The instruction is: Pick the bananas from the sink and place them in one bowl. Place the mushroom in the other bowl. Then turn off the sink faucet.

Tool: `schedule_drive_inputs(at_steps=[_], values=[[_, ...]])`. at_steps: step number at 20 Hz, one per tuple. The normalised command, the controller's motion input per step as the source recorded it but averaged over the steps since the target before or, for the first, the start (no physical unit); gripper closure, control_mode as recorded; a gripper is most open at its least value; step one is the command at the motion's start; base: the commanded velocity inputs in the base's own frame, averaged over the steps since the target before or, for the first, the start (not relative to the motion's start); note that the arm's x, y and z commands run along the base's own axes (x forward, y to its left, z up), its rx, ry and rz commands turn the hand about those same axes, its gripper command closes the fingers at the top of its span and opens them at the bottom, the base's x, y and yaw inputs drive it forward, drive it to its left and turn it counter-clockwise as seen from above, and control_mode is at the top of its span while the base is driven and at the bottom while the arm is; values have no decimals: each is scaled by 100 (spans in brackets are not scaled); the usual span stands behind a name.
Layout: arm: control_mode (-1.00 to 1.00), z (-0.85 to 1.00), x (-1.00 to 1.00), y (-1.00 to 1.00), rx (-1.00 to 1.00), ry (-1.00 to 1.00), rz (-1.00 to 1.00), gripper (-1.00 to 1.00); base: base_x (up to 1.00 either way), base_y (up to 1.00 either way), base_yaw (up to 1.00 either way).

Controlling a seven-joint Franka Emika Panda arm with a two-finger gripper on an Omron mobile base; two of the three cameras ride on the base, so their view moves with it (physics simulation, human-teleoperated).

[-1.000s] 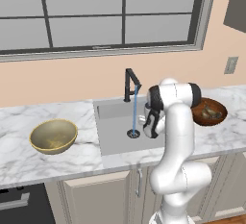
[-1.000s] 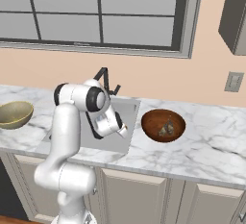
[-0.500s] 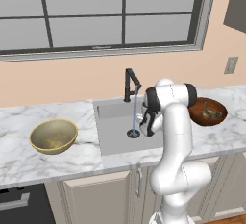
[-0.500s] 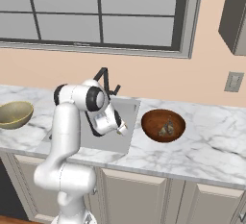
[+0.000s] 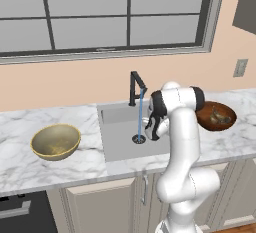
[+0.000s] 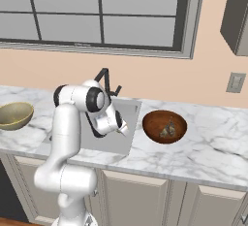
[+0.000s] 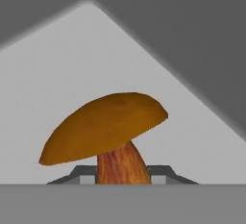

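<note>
Orange-brown mushroom (image 7: 108,131) is clamped by its stem between the dark tips of the pincer (image 7: 122,172), low inside the grey sink (image 5: 120,144). At 12 o'clock from it the black faucet (image 5: 136,87) runs a blue stream to the drain. On the marble tabletop (image 5: 20,167), the red-brown bowl (image 6: 164,126) holding bananas (image 6: 168,129) sits at 3 o'clock, the brassy bowl (image 5: 55,141) at 9.

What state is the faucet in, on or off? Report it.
On. A thin blue stream runs from the faucet spout down to the drain of the sink.
</note>
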Motion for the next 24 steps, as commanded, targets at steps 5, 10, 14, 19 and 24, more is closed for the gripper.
schedule_drive_inputs(at_steps=[5,10,14,19,24], values=[[-100,39,-22,25,0,7,0,100,0,0,0],[-100,38,-40,34,-1,5,0,100,0,0,0],[-100,24,-46,4,0,0,0,100,0,0,0],[-100,33,-52,7,0,1,0,100,0,0,0],[-100,47,-45,24,-2,7,2,100,0,0,0]])
